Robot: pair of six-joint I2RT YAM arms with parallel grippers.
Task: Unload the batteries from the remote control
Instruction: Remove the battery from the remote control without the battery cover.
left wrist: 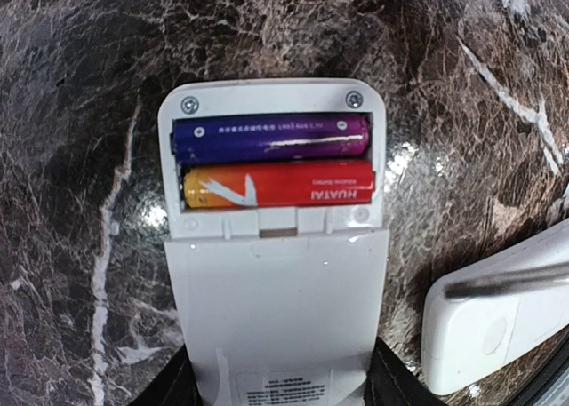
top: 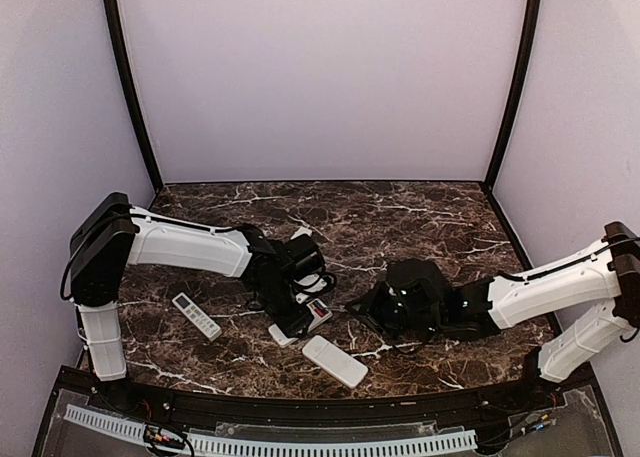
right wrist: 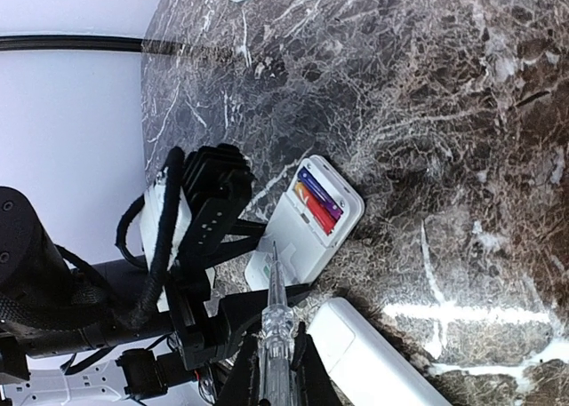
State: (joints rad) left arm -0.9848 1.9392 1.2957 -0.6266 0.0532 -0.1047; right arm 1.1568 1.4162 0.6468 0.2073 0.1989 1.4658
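Gripping open remote [left wrist: 280, 299] by its sides, left fingers [left wrist: 396, 388] pinch it, far end resting on worktop [left wrist: 71, 202]. Right fingers [right wrist: 313, 375] clamp clear pointed tool [right wrist: 274, 322], tip near remote's closed end, short of bay [left wrist: 175, 148]. Bay holds both: purple cell [left wrist: 271, 138] beside orange-red cell [left wrist: 277, 184]. Spare remote [left wrist: 493, 322] just beside.

Risks, I'd say:
- tip skids off round cell, gouges casing
- freed cell springs out, rolls away
- levering twists remote out of pinch

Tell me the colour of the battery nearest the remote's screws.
The battery is purple; the left wrist view shows it best.
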